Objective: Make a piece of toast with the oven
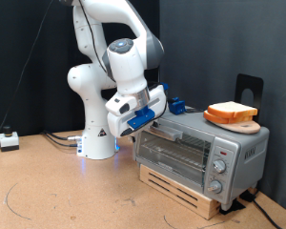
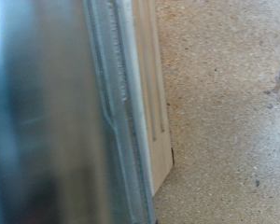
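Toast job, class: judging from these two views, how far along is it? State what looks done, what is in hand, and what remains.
Done: nothing shows as finished. The bread lies on a wooden board on top of the oven, whose glass door looks closed. In hand: the gripper sits at the oven's upper corner, at the exterior view's left, holding nothing visible. Left: the bread is not yet inside.

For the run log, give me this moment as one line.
end effector: at oven's upper corner, exterior view's left | toast: on wooden board atop oven | oven door: appears shut
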You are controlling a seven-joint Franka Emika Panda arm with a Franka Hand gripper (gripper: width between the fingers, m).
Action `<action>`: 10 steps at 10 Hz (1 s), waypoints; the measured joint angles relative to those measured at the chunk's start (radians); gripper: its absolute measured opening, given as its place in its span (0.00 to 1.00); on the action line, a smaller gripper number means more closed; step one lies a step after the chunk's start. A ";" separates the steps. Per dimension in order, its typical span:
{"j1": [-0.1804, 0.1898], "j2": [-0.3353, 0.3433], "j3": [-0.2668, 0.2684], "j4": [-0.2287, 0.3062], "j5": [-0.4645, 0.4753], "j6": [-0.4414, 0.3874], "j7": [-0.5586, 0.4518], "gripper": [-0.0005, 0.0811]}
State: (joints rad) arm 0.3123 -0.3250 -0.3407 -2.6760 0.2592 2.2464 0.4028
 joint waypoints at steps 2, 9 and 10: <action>-0.006 0.038 -0.003 0.003 -0.005 0.029 -0.002 1.00; -0.030 0.114 -0.036 0.021 -0.020 0.082 -0.045 1.00; -0.034 0.122 -0.045 0.027 -0.020 0.083 -0.061 1.00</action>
State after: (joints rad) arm 0.2787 -0.2034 -0.3858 -2.6485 0.2392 2.3296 0.3417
